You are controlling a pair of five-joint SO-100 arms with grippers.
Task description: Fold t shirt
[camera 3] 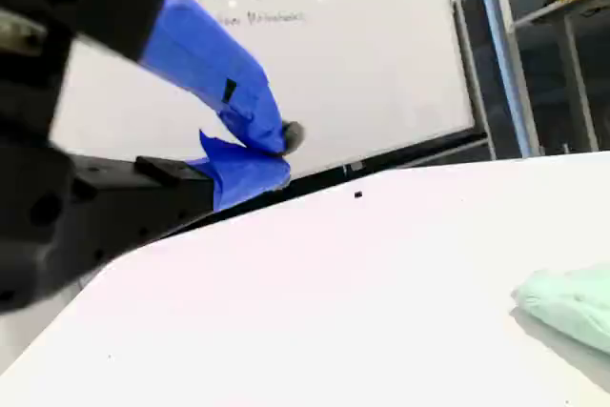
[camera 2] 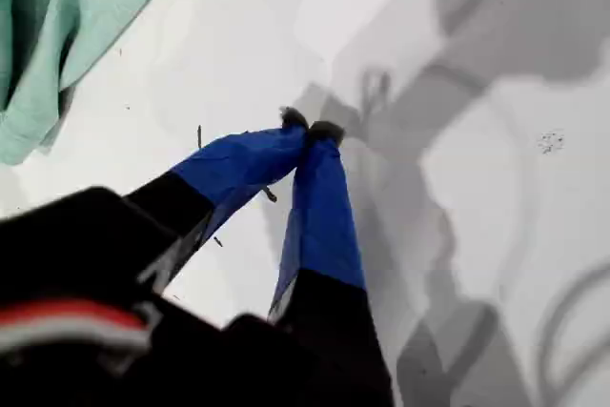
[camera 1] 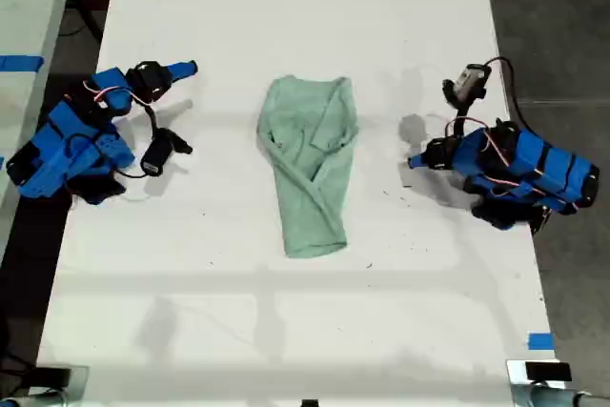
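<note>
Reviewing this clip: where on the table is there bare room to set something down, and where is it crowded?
Bare table spans the whole near strip below the t shirt, and the far strip above it. Narrower free lanes run between the shirt and each arm. It is crowded at the exterior view's left and right edges, where the two blue arms rest.

Bright even light, soft shadows on the table [camera 1: 286, 331]; both wrist views slightly blurred.

White worktop [camera 1: 286, 331], whiteboard [camera 3: 362, 54] behind

Blue tape [camera 1: 540, 340] marks the worktop's edge at the exterior view's lower right (the whiteboard's faint writing is illegible).
</note>
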